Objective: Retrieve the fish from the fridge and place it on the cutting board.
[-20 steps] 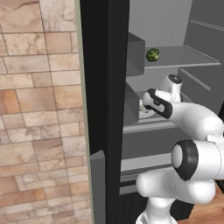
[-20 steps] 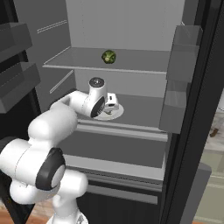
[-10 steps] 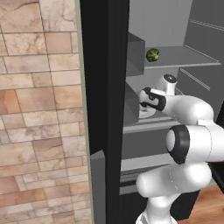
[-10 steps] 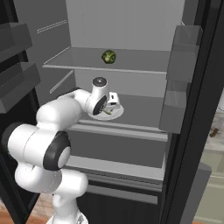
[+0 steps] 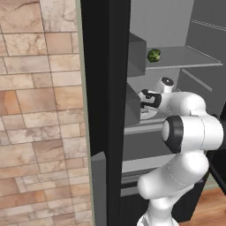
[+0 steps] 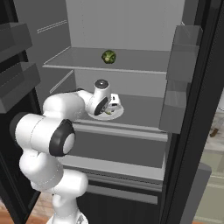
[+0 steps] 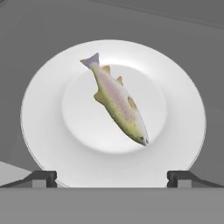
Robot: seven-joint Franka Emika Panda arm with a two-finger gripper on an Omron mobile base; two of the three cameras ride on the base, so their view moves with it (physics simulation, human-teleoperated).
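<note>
Small slender greenish-grey fish (image 7: 119, 105) lying flat mid white round plate (image 7: 39, 113) on grey shelf of black-panelled fridge (image 6: 131, 107), tail at 11, head at 5. Two-finger gripper (image 7: 112, 176) spread wide, nothing held, hovering above w/ tips at 6. Prob light, slick, a bit soft; best pinch across thick mid-body, not tail.

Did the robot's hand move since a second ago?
Yes. In the right base view the gripper has pushed deeper into the fridge, farther over the white plate on the middle shelf.
</note>
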